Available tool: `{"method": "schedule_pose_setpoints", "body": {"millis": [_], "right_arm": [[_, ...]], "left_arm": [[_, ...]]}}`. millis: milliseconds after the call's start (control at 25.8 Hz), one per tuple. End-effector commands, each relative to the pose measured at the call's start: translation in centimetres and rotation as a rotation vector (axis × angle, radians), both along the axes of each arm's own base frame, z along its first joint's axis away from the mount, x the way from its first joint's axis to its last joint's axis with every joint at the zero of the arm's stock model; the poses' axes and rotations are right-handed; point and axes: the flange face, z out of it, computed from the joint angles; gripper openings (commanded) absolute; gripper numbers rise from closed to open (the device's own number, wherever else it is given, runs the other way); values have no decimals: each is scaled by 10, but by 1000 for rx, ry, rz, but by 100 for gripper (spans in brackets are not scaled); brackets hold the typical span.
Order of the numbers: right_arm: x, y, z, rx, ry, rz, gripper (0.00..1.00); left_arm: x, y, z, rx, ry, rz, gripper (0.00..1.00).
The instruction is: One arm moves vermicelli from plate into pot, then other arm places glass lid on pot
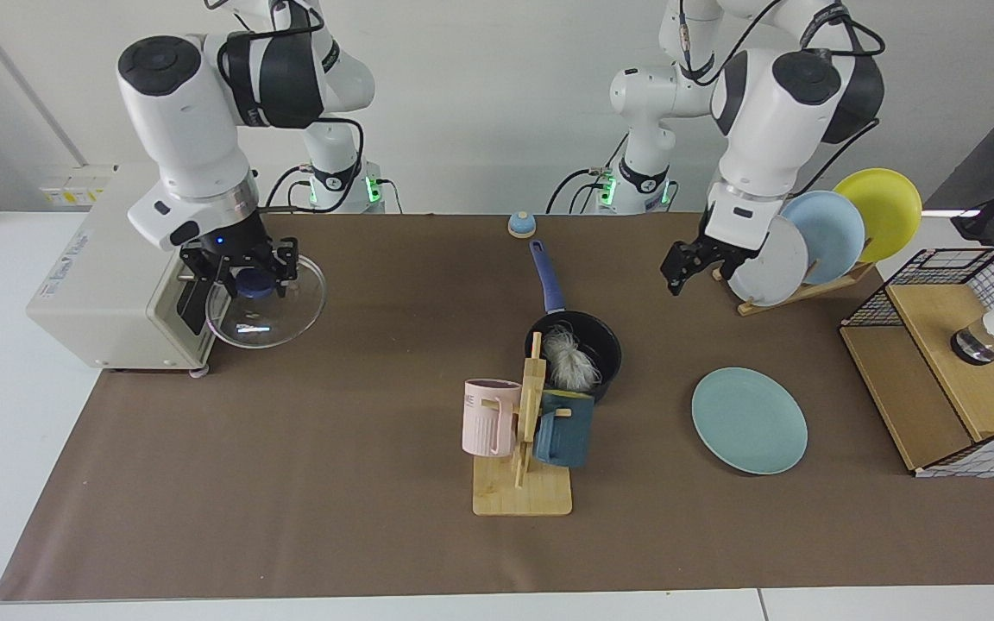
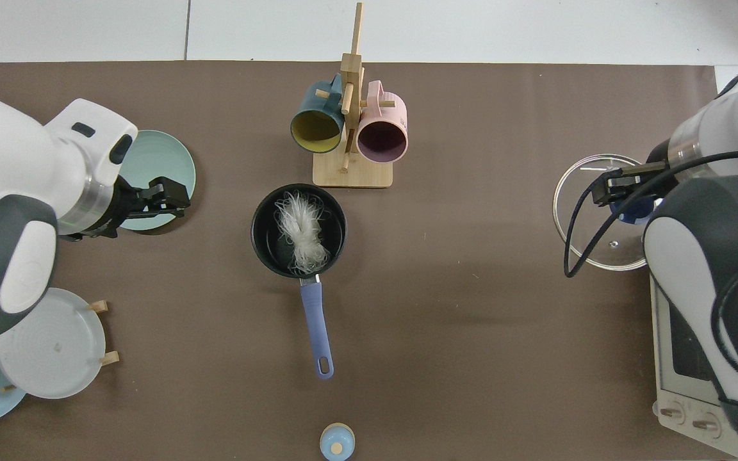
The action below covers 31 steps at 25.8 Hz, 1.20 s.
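On the brown-covered bench (image 1: 290, 483), white vermicelli (image 1: 568, 364) fluffs inside the black pot (image 1: 600, 341). My right fingers (image 1: 242, 274) clamp the glass lid (image 1: 277, 306) aloft; my left gripper (image 1: 688, 263) hangs parted, empty.

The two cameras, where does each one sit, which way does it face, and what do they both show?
Facing view: sits across the table, looking at both arm bases; the right hand holds the glass lid up by its knob, and the left hand hangs empty, open, before the plate rack.
Top view: sits overhead looking straight down, bases out of frame; the left hand is over the plate, the right hand is on the lid.
Both show the pot with the vermicelli inside and the mug stand.
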Motion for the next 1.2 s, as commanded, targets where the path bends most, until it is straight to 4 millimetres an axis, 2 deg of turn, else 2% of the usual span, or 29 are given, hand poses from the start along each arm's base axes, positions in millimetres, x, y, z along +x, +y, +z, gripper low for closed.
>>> {"method": "schedule_pose_setpoints", "body": {"millis": [0, 155, 194, 272, 388, 543, 660, 737, 893, 1087, 1164], "right_arm": [[-31, 84, 13, -2, -1, -66, 0], [-50, 177, 16, -11, -41, -126, 0], [-50, 203, 7, -12, -34, -126, 0], [-43, 247, -2, -14, -31, -151, 0], [-22, 294, -6, -11, -32, -235, 0], [-14, 363, -36, 12, -58, -289, 0], [-21, 409, -71, 20, -80, -279, 0], [-20, 423, -86, 31, -93, -263, 0], [-11, 433, -99, 63, -122, -250, 0], [-5, 445, -135, 67, -129, -222, 0], [-2, 448, -140, 75, -143, -217, 0]], "left_arm": [[-21, 39, 23, 17, 28, -77, 100], [-27, 66, 35, 12, 22, -104, 100], [-27, 74, 35, 8, 25, -117, 100], [-29, 84, 36, -3, 40, -141, 100], [-35, 90, 46, -12, 25, -162, 100], [-34, 93, 46, -45, 20, -149, 100], [-35, 89, 46, -43, 25, -157, 100], [-36, 84, 46, -39, 31, -156, 100], [-37, 86, 47, -35, 35, -152, 100], [-35, 85, 47, -31, 29, -156, 100], [-36, 86, 48, -32, 29, -155, 100]]}}
